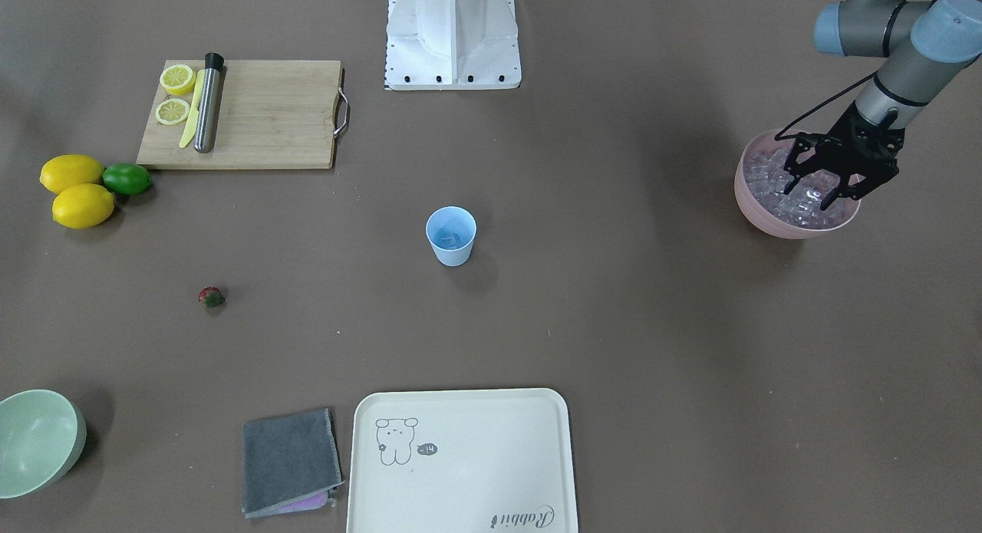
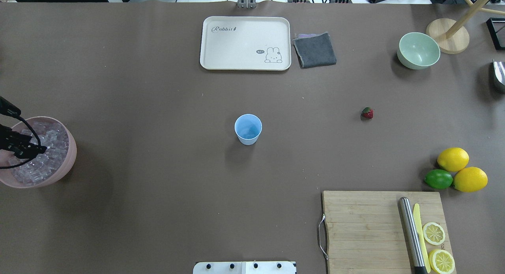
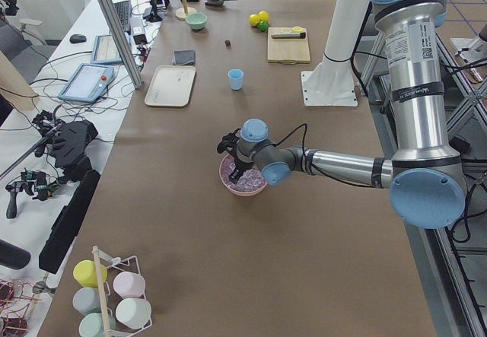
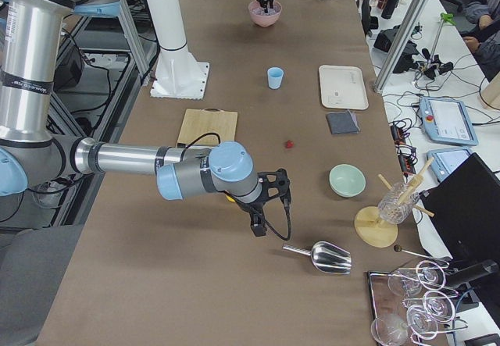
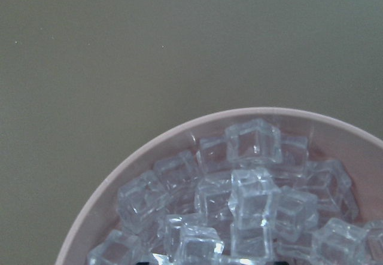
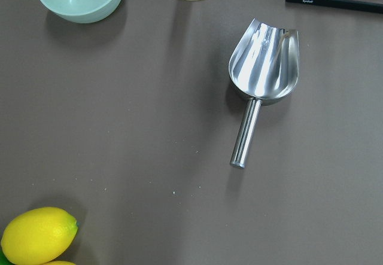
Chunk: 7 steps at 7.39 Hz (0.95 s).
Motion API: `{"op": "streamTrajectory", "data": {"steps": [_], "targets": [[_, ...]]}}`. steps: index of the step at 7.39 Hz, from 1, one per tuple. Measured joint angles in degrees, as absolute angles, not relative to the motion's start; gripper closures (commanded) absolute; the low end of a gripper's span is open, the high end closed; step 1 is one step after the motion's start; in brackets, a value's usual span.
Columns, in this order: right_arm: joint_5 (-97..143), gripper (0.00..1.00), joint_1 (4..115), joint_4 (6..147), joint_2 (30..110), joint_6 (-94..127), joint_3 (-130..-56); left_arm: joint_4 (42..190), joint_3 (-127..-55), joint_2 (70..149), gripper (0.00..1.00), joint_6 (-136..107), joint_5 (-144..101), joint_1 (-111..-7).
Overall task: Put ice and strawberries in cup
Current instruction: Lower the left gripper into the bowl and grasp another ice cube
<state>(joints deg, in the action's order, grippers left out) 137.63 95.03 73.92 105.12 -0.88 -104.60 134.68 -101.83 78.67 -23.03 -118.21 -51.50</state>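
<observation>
Since the fingers of the left gripper (image 1: 817, 189) are spread open down in the ice (image 1: 767, 176) heaped in the pink bowl (image 1: 748, 203), a slick cube could get squirted out or dropped before the cup (image 1: 451, 236), well away from the fingers, is reached.

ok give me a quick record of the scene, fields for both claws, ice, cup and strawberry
left claw: open, fingertips down at the ice
ice: heaped in the pink bowl
cup: upright near the centre of the table
strawberry: lying on the table, not in the cup
right claw: above the table near a metal scoop; open
</observation>
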Motion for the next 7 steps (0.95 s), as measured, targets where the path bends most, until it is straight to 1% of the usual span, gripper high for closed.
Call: {"op": "streamTrajectory", "data": {"steps": [2, 3, 5, 7], "targets": [[137.6, 0.00, 95.0, 73.9, 105.1, -0.9, -104.6, 134.7, -102.0, 78.7, 0.80, -23.0, -118.3, -51.5], [137.6, 0.00, 95.0, 73.9, 105.1, -0.9, -104.6, 134.7, -102.2, 78.6, 0.89, -23.0, -118.5, -51.5], [137.7, 0.00, 95.1, 73.9, 105.1, -1.0, -104.7, 134.7, -102.4, 78.6, 1.00, -23.0, -118.9, -51.7], [137.7, 0.00, 95.1, 73.8, 105.2, -1.0, -104.7, 134.7, -103.0, 78.4, 1.00, -22.9, -119.5, -51.9]]}}
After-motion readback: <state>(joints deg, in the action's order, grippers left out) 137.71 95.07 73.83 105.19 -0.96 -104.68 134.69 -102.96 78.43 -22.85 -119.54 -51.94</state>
